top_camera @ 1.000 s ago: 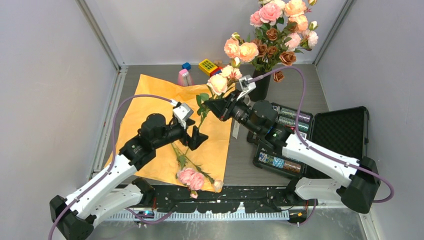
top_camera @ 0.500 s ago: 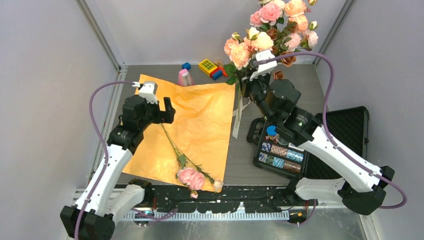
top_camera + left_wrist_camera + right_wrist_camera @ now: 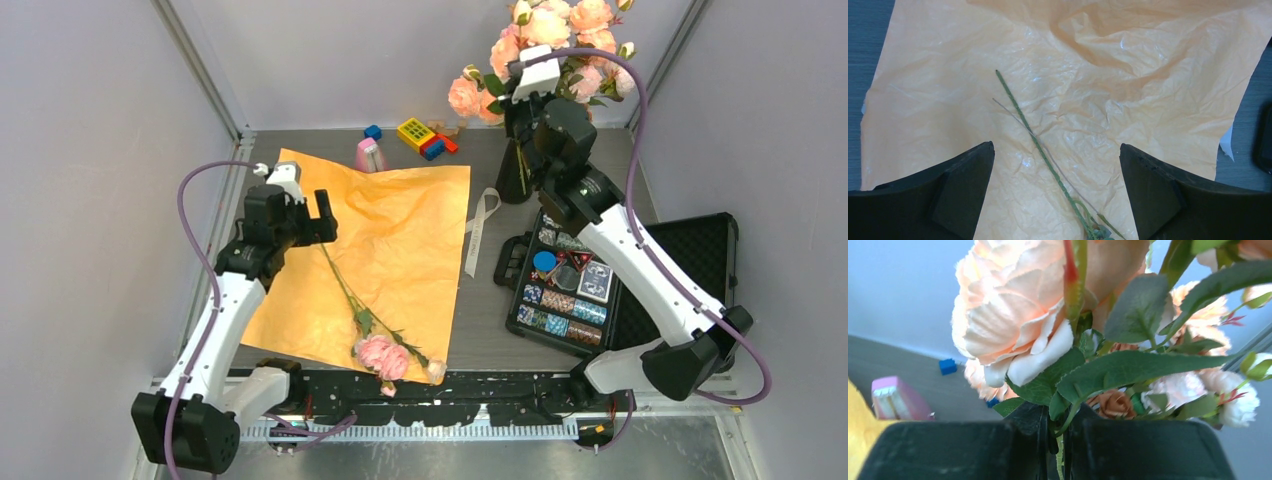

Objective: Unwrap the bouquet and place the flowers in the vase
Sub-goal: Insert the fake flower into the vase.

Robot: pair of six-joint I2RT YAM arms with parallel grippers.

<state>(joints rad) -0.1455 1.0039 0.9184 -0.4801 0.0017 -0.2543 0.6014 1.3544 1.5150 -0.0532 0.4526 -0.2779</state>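
Note:
The orange paper [image 3: 400, 240] of the bouquet lies spread flat, with the cream ribbon [image 3: 482, 225] beside its right edge. One stem with pink roses [image 3: 383, 355] rests on the paper; its green stem [image 3: 1033, 135] lies below my left fingers [image 3: 955, 187]. My left gripper [image 3: 322, 222] hangs open over the paper's left part, holding nothing. My right gripper [image 3: 517, 118] is over the black vase [image 3: 513, 175], shut on the green stem [image 3: 1064, 432] of a peach rose [image 3: 1013, 315]. Other flowers [image 3: 565, 30] stand in the vase.
A pink metronome [image 3: 369, 155] and coloured blocks [image 3: 422, 135] stand behind the paper. An open black case [image 3: 565, 290] of small items lies right of the vase, its lid [image 3: 685, 265] flat. Grey walls close in both sides.
My right gripper has carried its flower back and up from over the paper to above the vase. My left gripper has stayed open and drawn back to the left.

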